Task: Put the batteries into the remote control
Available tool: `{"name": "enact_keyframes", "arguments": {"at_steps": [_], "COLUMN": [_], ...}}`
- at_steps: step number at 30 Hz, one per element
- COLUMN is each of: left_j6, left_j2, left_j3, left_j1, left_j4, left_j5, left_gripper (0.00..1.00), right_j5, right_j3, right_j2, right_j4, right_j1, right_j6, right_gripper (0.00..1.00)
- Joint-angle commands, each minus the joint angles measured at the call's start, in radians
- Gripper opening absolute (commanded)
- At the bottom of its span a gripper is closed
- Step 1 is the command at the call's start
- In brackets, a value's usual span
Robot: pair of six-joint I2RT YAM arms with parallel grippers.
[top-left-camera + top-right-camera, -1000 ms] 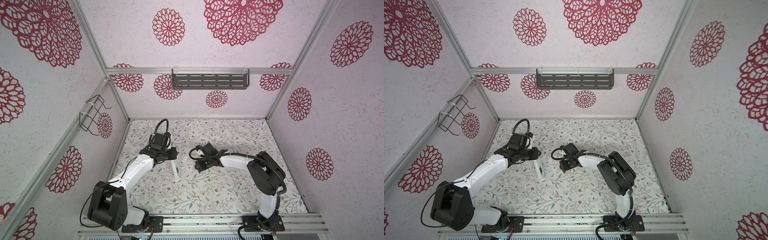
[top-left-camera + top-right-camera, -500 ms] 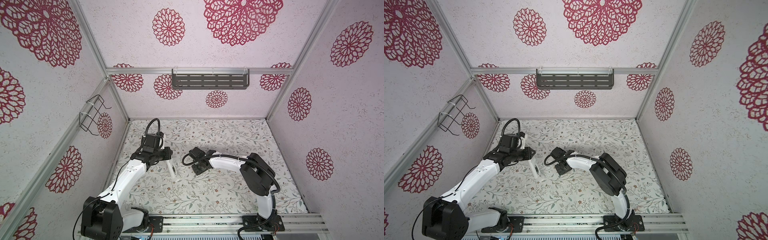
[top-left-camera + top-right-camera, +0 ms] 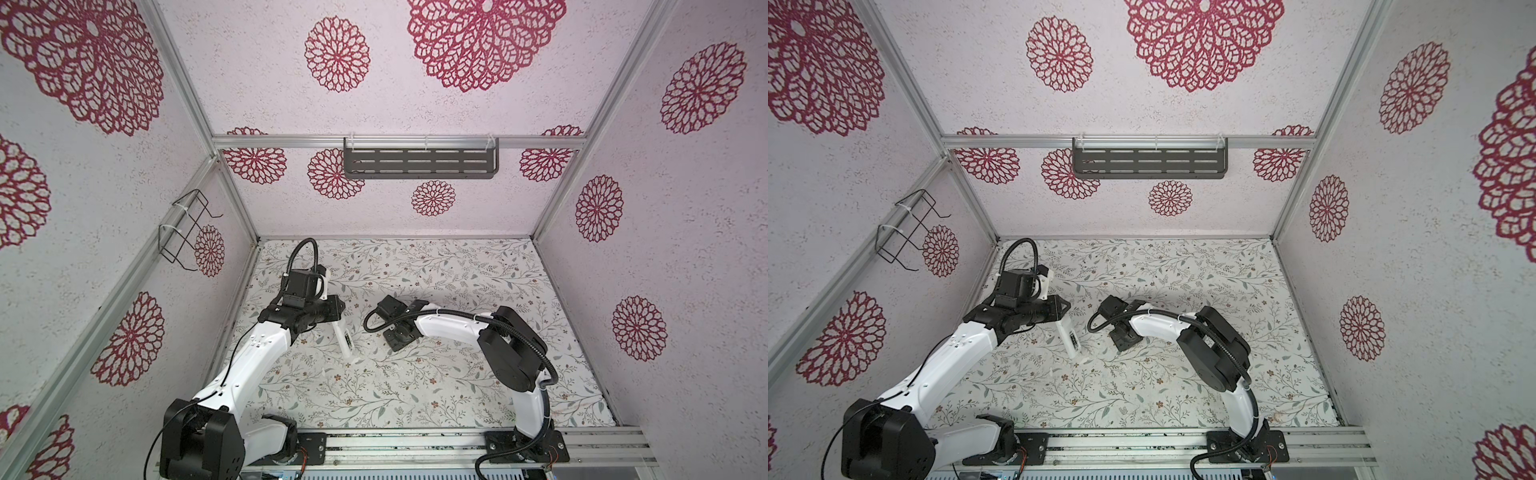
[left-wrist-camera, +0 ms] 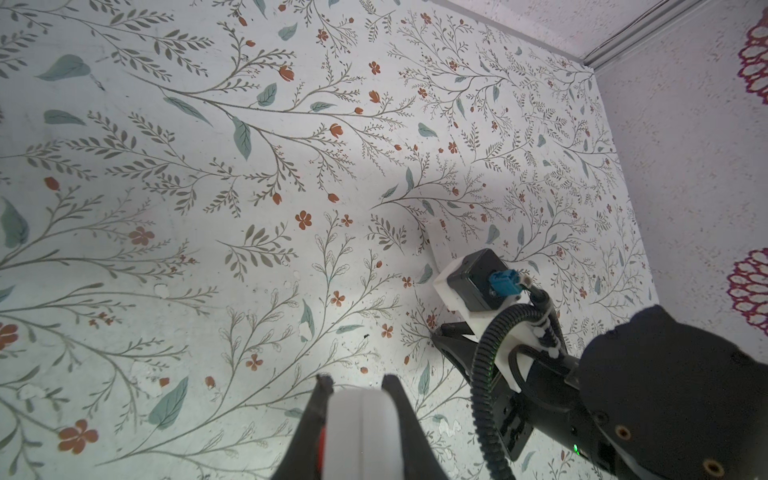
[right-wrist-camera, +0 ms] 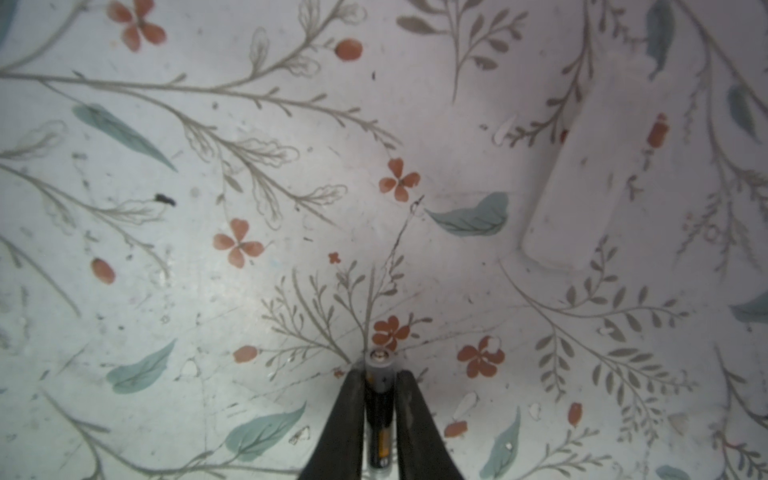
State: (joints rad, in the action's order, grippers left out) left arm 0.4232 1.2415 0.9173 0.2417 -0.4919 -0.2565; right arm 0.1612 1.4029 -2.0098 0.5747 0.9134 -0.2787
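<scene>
The white remote control point(image 3: 343, 341) point(image 3: 1069, 337) hangs tilted over the left middle of the table, its lower end close to the surface. My left gripper point(image 3: 335, 319) point(image 3: 1059, 316) is shut on its upper end. In the left wrist view the remote's rounded white end point(image 4: 360, 432) fills the gap in the left gripper point(image 4: 357, 384). One of the batteries point(image 5: 379, 409), dark with a silvery tip, stands pinched in my right gripper point(image 5: 379, 376). That gripper point(image 3: 400, 337) point(image 3: 1124, 336) points down at the table just right of the remote.
A flat white oblong plastic piece point(image 5: 582, 187) point(image 4: 439, 239) lies on the floral table point(image 3: 415, 395) beyond the right gripper. A dark slotted shelf point(image 3: 419, 163) hangs on the back wall, and a wire basket point(image 3: 187, 230) on the left wall.
My right gripper has shifted a little to the left, low over the table, and its jaws have come together on the battery. The left gripper still holds the remote in about the same place.
</scene>
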Motion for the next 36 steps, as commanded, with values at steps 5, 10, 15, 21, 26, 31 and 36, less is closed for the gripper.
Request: {"name": "enact_keyframes", "arguments": {"at_steps": [5,10,15,21,26,31,36], "left_j6": [0.006,0.021,0.054,0.058,0.049,0.052,0.051], "left_j2": [-0.023,-0.007,-0.006,-0.024,-0.049,-0.067,-0.095], "left_j3": [-0.016,-0.020,-0.041,-0.046,-0.057,-0.065,-0.080], "left_j1": [-0.007,-0.007,-0.006,-0.008,-0.010,-0.014,-0.022], "left_j4": [0.043,0.061,0.100,0.096,0.090,0.091,0.092], "left_j5": [-0.032,-0.063,-0.093,-0.094,-0.077,-0.076,-0.074], "left_gripper": [0.00,0.00,0.00,0.00,0.00,0.00,0.00], "right_j5": [0.002,-0.010,-0.064,-0.114,-0.111,-0.104,-0.113], "right_j3": [0.012,-0.012,-0.104,-0.099,-0.078,0.016,0.036], "right_j2": [-0.008,0.018,0.109,0.107,0.100,0.043,0.025], "right_j4": [0.067,0.000,-0.193,-0.214,-0.117,0.046,0.089], "right_j1": [0.004,0.004,-0.002,-0.013,-0.010,-0.012,-0.013], "right_j6": [0.013,0.035,0.069,0.076,0.102,0.134,0.144], "right_gripper": [0.10,0.08,0.07,0.07,0.12,0.15,0.19]}}
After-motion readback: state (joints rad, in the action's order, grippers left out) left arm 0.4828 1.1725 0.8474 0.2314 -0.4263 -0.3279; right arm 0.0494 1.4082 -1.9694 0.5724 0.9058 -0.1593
